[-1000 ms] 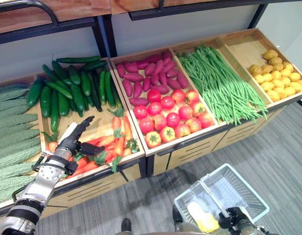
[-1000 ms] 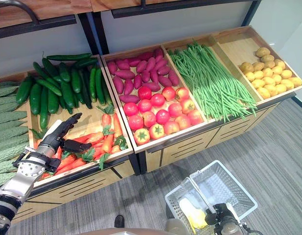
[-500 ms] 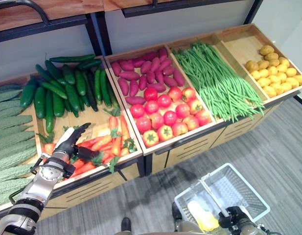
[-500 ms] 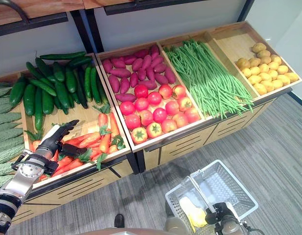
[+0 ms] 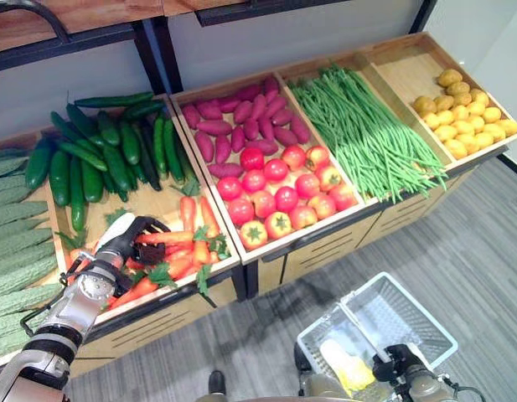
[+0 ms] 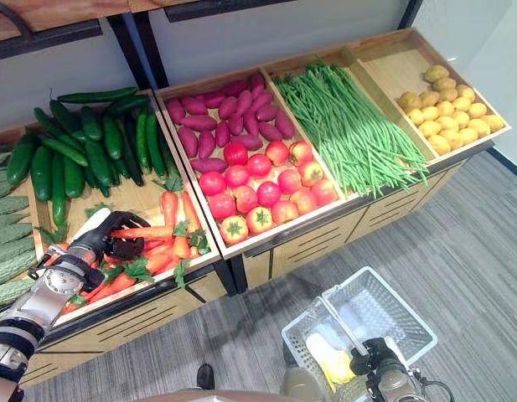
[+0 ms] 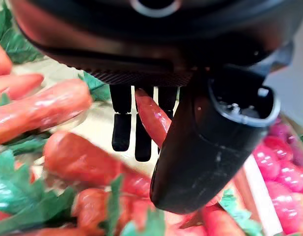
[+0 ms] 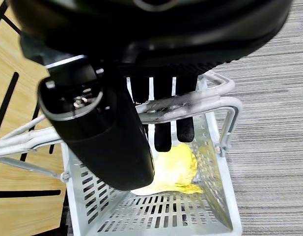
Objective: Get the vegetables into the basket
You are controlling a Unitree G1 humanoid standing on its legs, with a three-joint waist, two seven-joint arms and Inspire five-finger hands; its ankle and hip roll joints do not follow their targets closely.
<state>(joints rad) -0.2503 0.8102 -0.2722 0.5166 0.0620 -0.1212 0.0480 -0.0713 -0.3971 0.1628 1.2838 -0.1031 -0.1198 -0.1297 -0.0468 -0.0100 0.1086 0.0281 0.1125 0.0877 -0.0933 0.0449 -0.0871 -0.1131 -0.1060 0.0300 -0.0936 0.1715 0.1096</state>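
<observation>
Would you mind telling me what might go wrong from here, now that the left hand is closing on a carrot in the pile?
1. The left hand curls round one carrot that lies across a packed heap; lifting may drag neighbouring carrots or their leaves over the crate's front edge.
2. In the left wrist view the carrot sits near the fingertips, so it could slip.
3. The basket, held by the right hand, hangs low and far right; the carrot could drop during the carry.

Both hands [image 5: 124,243] [image 8: 156,73], fingers curled in grips
</observation>
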